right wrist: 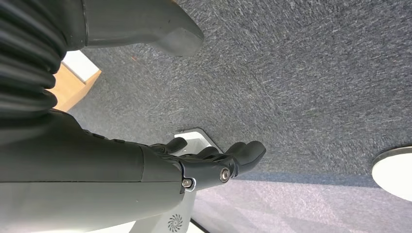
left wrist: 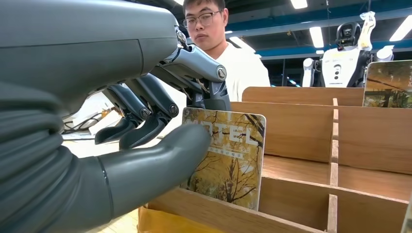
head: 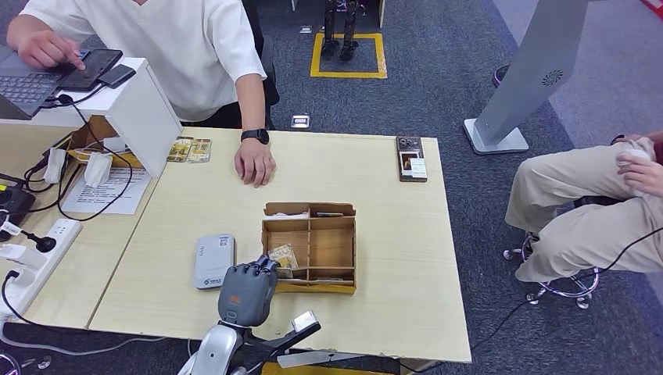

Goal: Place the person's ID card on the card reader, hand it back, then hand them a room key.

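Left robot hand (left wrist: 160, 121) pinches a key card (left wrist: 228, 160) in the box (head: 332, 246), seemingly front-left compartment; right robot hand (right wrist: 204, 162) open, empty.

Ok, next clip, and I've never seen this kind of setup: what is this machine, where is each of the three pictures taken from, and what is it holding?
It is a humanoid robot at a desk. The head view looks down from its body; the other two come from cameras behind its wrists. On the table stand a wooden divider box, a grey card reader and a phone; a person's hand rests at the far edge. The left hand pinches a hotel key card in the box, thumb against its face. The right hand hangs over carpet, holding nothing.
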Available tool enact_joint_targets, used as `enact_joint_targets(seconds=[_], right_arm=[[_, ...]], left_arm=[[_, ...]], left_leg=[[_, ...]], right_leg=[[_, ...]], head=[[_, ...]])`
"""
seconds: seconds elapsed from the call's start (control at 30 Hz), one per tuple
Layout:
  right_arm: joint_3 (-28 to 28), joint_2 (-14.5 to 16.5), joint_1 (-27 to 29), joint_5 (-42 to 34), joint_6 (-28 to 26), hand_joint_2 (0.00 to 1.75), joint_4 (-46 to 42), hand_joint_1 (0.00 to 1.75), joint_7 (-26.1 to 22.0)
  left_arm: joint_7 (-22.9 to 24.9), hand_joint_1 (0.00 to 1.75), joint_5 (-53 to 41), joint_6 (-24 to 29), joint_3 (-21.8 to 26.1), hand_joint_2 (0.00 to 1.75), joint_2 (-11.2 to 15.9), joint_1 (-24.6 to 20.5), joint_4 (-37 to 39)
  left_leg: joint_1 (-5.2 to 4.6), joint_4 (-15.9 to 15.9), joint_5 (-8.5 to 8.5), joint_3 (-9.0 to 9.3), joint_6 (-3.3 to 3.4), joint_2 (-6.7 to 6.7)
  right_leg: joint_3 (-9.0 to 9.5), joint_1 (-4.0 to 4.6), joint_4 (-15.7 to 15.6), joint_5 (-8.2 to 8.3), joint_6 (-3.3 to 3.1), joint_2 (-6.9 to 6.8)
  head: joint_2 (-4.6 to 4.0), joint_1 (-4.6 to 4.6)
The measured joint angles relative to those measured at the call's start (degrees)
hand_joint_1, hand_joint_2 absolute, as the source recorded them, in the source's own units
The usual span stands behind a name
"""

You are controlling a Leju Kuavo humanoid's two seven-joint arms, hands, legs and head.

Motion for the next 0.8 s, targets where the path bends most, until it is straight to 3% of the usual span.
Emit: enact_joint_targets(seconds=[0.47, 0.53, 0.7, 0.8], right_arm=[[0.0, -0.3, 0.0, 0.4, 0.0, 1.75, 0.1, 0.00, 0.1], [0.0, -0.3, 0.0, 0.4, 0.0, 1.75, 0.1, 0.00, 0.1], [0.0, -0.2, 0.0, 0.2, 0.0, 1.75, 0.1, 0.00, 0.0], [0.0, -0.2, 0.0, 0.0, 0.0, 1.75, 0.0, 0.00, 0.1]], left_arm=[[-7.7, 1.75, 3.9, 0.0, 0.3, 1.75, 0.1, 2.1, -5.7], [-12.6, 1.75, 6.6, 0.0, 1.2, 1.75, -0.6, 2.9, -8.0], [-35.6, 1.75, 24.7, 0.0, 8.9, 1.75, -6.8, 4.8, -12.8], [-40.0, 1.75, 34.3, 0.2, 11.4, 1.75, -8.2, 5.2, -14.3]], left_leg=[[0.00, 0.0, 0.00, -0.02, 0.00, 0.00], [0.00, 0.0, 0.00, -0.02, 0.00, 0.00], [-0.01, 0.0, 0.00, -0.01, 0.00, 0.02], [-0.01, 0.0, 0.00, 0.04, 0.00, 0.02]], right_leg=[[0.00, 0.00, 0.0, 0.00, 0.00, -0.01], [0.00, 0.00, 0.0, 0.00, 0.00, -0.01], [0.00, -0.01, 0.0, 0.00, 0.00, 0.01], [0.00, 0.00, 0.0, 0.01, 0.00, 0.00]], head=[[0.01, 0.01], [0.01, 0.01], [0.00, 0.05], [0.00, -0.02]])
